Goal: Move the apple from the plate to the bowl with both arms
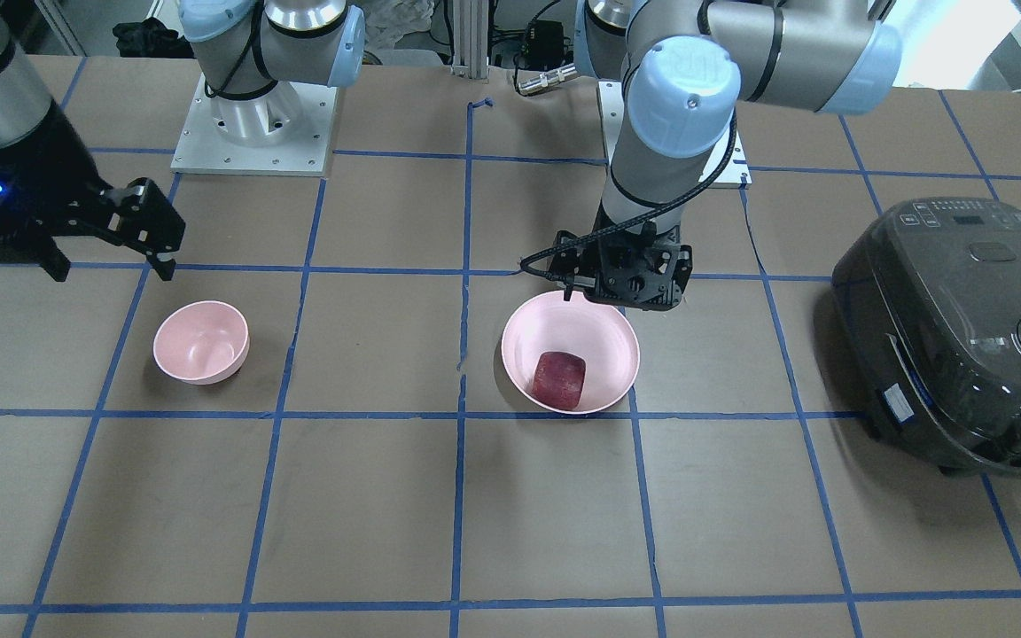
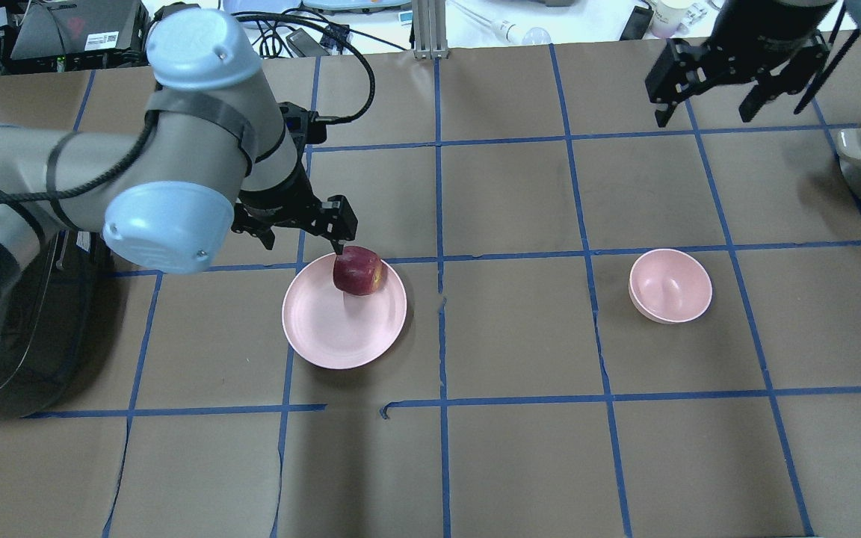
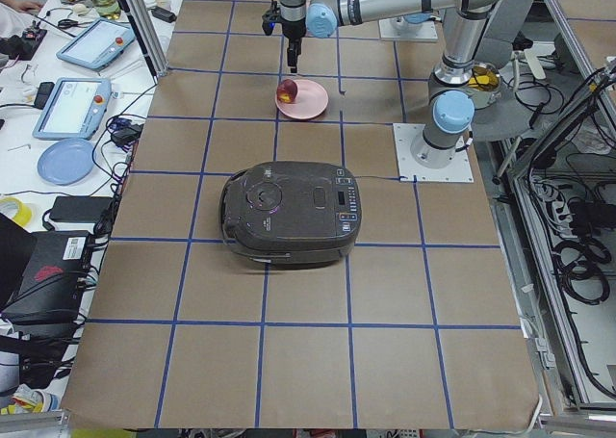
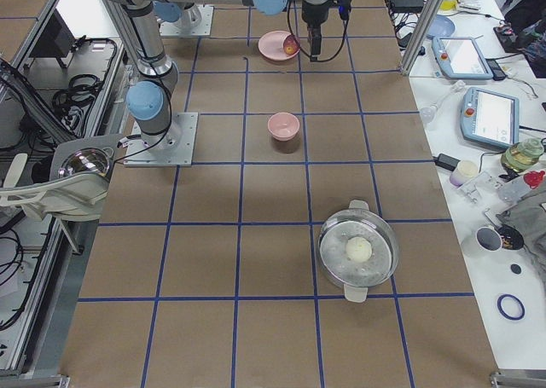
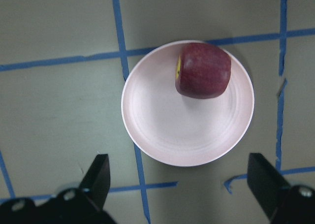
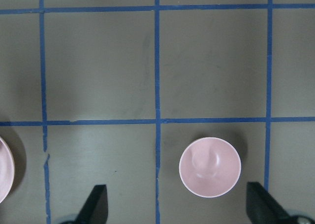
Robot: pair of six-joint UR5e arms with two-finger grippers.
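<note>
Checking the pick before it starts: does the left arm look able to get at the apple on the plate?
Probably yes. The left gripper hangs above the plate, jaws open, and the apple lies uncovered near the plate's rim with nothing over it.

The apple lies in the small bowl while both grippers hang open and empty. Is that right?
No. The apple lies on the plate, as the left wrist-mounted view shows; the bowl holds nothing. The left gripper and the right gripper do hang open and empty.
</note>
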